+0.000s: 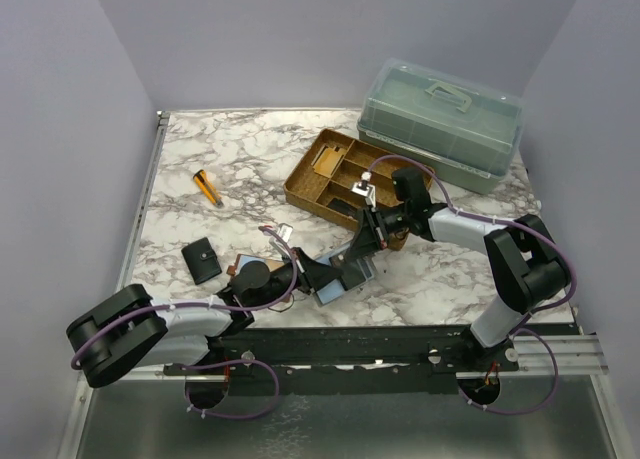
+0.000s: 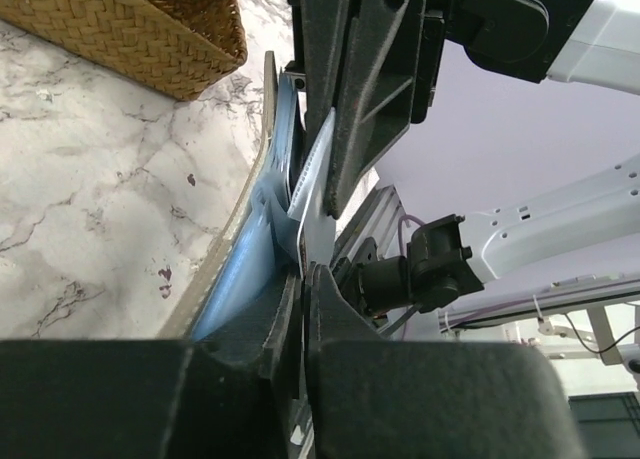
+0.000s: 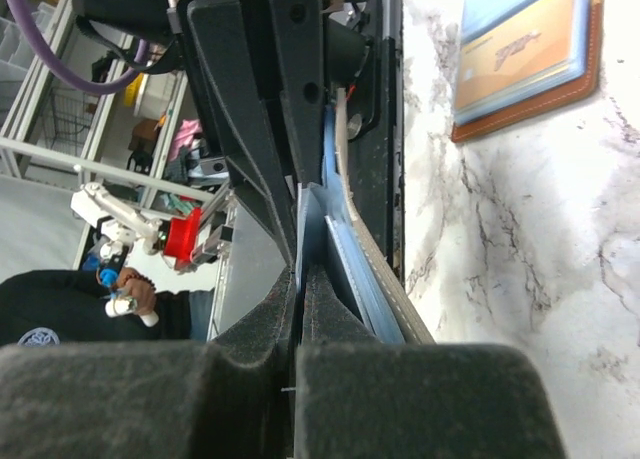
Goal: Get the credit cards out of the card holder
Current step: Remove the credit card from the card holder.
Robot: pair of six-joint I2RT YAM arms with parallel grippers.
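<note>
**Holder Partly Hidden, Folder Gripped**

The card holder [image 3: 530, 69] is cut off at the right-wrist frame edge and largely hidden under the left arm from above. It lies open (blue and orange panels up) on the marble table [image 1: 250, 149], left of both grippers. The left gripper [image 2: 303, 279] and right gripper [image 3: 300, 279] are each closed on the blue-grey folder [image 2: 245, 279].

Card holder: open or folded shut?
Open: the card holder lies spread on the table, blue and tan-orange inner panels facing up, in the right wrist view.
</note>
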